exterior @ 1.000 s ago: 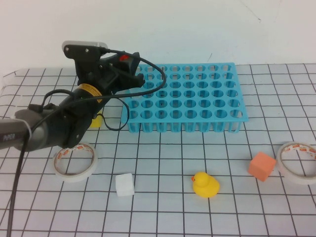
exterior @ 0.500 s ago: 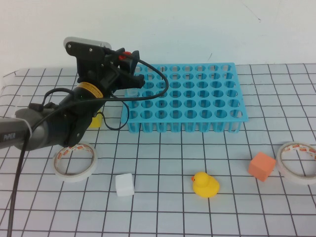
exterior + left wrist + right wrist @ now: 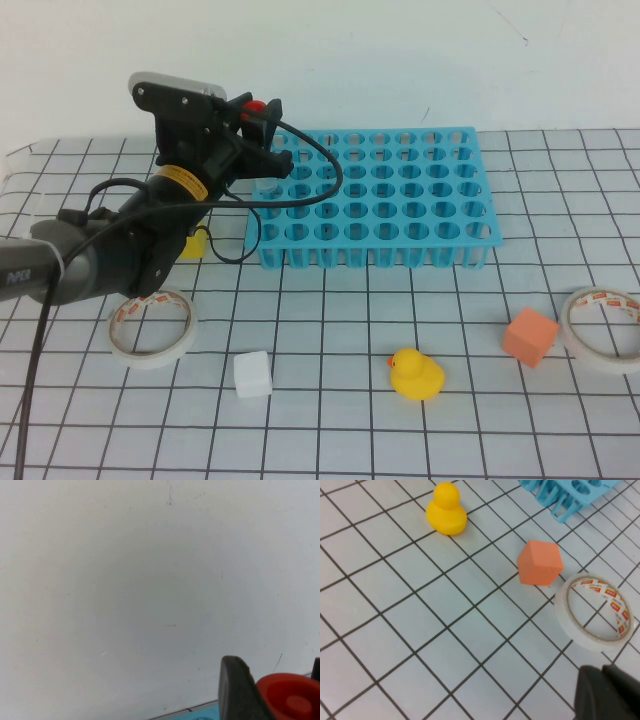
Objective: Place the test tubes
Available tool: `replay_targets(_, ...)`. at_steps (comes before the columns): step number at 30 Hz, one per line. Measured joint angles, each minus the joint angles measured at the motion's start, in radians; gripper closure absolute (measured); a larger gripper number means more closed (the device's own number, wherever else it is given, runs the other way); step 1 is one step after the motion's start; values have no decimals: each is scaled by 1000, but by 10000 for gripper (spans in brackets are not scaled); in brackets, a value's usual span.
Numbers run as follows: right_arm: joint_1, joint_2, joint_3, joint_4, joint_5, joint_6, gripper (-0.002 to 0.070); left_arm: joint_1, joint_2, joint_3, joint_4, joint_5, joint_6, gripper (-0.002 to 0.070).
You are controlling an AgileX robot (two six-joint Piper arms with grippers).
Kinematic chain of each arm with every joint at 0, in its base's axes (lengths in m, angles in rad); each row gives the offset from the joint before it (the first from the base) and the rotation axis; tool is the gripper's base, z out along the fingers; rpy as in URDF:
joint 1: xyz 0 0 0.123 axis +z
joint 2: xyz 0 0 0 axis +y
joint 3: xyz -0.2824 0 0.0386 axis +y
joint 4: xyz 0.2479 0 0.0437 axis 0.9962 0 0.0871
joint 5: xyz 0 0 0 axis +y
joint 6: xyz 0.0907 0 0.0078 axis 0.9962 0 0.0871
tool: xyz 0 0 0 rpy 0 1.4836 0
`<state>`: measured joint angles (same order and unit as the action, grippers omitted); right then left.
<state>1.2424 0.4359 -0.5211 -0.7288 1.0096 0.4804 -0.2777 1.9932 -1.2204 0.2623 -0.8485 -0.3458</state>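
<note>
A roll of tape (image 3: 151, 327) lies on the table (image 3: 330, 420) to the left of my left claw and nearer to me, and a small yellow thing (image 3: 196, 244) peeks out from behind that arm, too hidden to name. A white cube (image 3: 253, 375) sits below the claw, close to my side of the table. My left claw (image 3: 260, 132) hangs over the left end of the blue rack (image 3: 400, 190), gripping a test tube (image 3: 268, 186) by its top, with the red cap (image 3: 292, 697) showing beside a dark finger (image 3: 234, 690). The clear lower end of the tube stands at a hole in the rack's leftmost column; I cannot tell how deep it sits. The rest of the rack stretches away to the right of this claw. My right claw (image 3: 605, 690) is closed with nothing in it, and hangs above the table. Near it lies a second roll of tape (image 3: 594, 611), with an orange cube (image 3: 540, 562) just beside that roll and a yellow duck (image 3: 446, 510) farther off
</note>
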Motion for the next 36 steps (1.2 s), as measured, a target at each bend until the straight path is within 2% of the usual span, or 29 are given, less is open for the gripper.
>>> replay_targets(15,0,0,0,0,6,0,675,0,36,-7,-2,-40,-7,424)
replay_targets(22,0,0,0,0,7,0,675,2,38,-7,40,-38,-71,424)
replay_targets(31,0,0,0,0,7,0,676,2,38,-7,59,-39,-73,424)
replay_targets(36,0,0,0,0,7,0,676,2,42,-9,69,30,-54,424)
